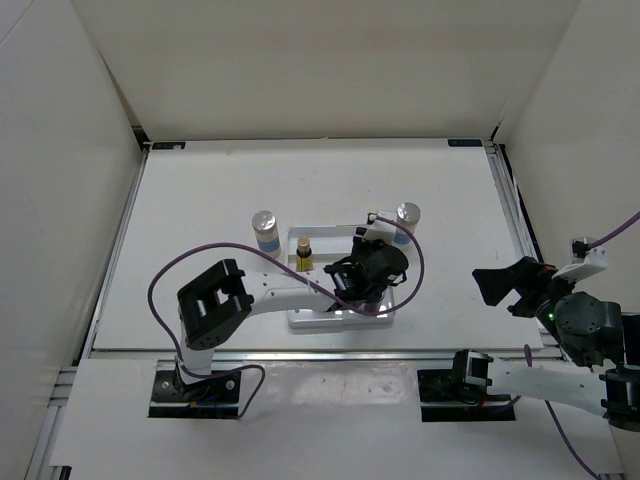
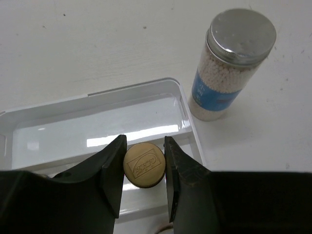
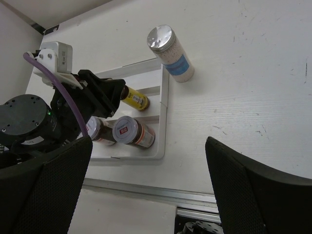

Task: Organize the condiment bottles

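Left wrist view: the left gripper [image 2: 144, 146] pinched the yellow bottle [image 2: 144, 166] upright in the tray [image 2: 97, 95], long axis vertical, brown cap facing the camera. The right gripper [image 3: 148, 144] gaped wide, well aside.

We see a white desk [image 1: 200, 200] boxed in by plain white panels: a back wall [image 1: 320, 60], a left wall [image 1: 50, 220] and a right wall [image 1: 590, 110]. Metal rails [image 1: 300, 352] run along the desk's near edge and both sides. The light is soft and even, casting only faint shadows. Up close, the desk top carries small dark specks [image 2: 63, 14].
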You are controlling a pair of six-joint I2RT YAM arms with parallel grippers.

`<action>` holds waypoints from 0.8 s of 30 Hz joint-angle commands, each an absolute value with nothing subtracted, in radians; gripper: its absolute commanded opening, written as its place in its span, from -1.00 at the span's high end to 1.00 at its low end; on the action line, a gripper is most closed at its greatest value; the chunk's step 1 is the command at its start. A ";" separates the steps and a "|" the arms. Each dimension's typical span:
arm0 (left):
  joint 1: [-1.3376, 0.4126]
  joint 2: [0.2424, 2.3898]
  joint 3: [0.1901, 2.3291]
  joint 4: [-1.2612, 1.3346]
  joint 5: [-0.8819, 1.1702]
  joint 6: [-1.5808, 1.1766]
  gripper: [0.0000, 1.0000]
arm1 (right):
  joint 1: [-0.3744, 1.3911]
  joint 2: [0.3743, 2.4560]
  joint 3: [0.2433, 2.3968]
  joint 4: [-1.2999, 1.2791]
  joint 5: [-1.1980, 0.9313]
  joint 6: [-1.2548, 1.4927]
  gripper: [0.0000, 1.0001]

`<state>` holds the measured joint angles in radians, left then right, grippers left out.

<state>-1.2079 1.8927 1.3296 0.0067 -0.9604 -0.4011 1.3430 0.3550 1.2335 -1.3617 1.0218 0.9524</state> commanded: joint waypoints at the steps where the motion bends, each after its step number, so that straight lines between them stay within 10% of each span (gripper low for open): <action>1: -1.210 1.864 1.307 0.060 -1.014 -0.440 0.46 | 1.344 0.374 1.232 -1.534 1.046 0.946 -0.99; 4: -1.210 1.855 1.298 0.060 -1.014 -0.440 0.07 | 1.344 0.393 1.232 -1.534 1.037 0.937 -0.99; 5: -1.210 1.842 1.298 0.060 -1.023 -0.440 -0.40 | 1.344 0.393 1.232 -1.534 1.037 0.937 -0.99; 8: -1.210 1.822 1.298 0.023 -1.039 -0.463 -1.00 | 1.344 0.411 1.232 -1.534 1.037 0.937 -0.99; 24: -1.210 1.346 1.482 -0.503 -0.977 -0.319 -1.00 | 1.344 0.762 1.349 -1.623 1.089 1.048 -0.99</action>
